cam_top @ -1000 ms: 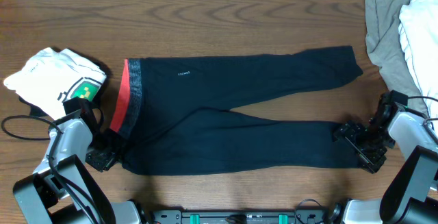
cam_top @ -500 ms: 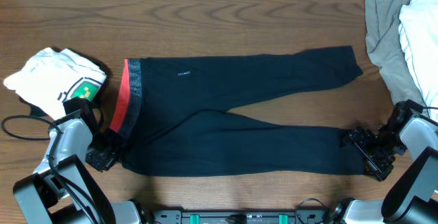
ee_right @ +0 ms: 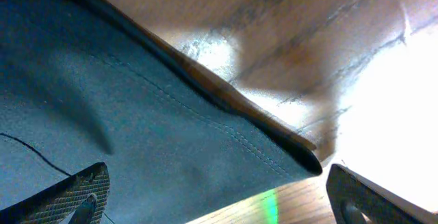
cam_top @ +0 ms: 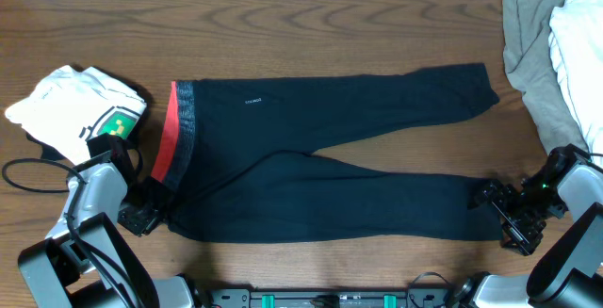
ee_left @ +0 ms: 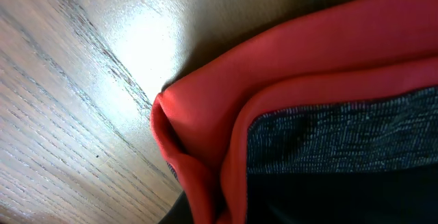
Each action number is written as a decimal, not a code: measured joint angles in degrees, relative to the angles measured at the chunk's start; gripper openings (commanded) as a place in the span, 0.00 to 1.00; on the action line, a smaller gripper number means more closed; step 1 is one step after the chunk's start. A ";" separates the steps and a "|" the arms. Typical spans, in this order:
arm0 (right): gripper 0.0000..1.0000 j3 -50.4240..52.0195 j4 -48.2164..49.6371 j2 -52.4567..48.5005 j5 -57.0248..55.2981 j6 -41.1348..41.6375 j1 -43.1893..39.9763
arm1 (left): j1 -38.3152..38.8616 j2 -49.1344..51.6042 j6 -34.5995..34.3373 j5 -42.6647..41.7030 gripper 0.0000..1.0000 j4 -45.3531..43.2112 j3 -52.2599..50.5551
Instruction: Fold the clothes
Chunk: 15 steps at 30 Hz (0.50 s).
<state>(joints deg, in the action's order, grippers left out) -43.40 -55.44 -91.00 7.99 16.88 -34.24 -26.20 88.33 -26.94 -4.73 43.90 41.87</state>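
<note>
Dark navy pants (cam_top: 320, 186) lie flat on the wooden table (cam_top: 330, 25), legs pointing right. Their red and grey waistband (cam_top: 171, 134) is at the left. My left gripper (cam_top: 143, 216) sits at the waistband's front corner. In the left wrist view the red band (ee_left: 274, 80) comes in from the right and runs down into the gripper (ee_left: 226, 218), which looks shut on it. My right gripper (cam_top: 511, 216) is at the end of the front leg. In the right wrist view it (ee_right: 219, 207) is open, its fingers (ee_right: 75, 193) wide apart, with the leg's cuff (ee_right: 171, 121) lying between them.
A folded white shirt with a green label (cam_top: 80, 110) lies at the left, with a black cable (cam_top: 28, 171) in front of it. A pile of grey and white clothes (cam_top: 551, 44) fills the back right corner. The table's front edge is close to both grippers.
My right gripper has moved right and a little toward the front edge. The front leg's end now lies a little nearer the front edge. The left gripper has not moved.
</note>
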 measured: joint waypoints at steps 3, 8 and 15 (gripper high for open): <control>0.95 0.00 1.75 -0.02 0.02 0.02 0.02 | 0.00 0.00 0.00 -0.02 0.12 0.00 0.00; 0.85 0.20 3.87 0.04 -0.61 0.42 0.00 | 0.00 0.00 0.00 0.00 0.12 0.02 0.00; 0.84 1.27 4.74 1.05 -1.29 0.46 0.00 | 0.00 0.00 0.00 0.00 0.12 0.02 0.00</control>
<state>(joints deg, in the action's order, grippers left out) -42.13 -50.70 -89.95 6.70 17.34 -34.24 -26.20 88.33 -26.94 -4.73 43.92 41.87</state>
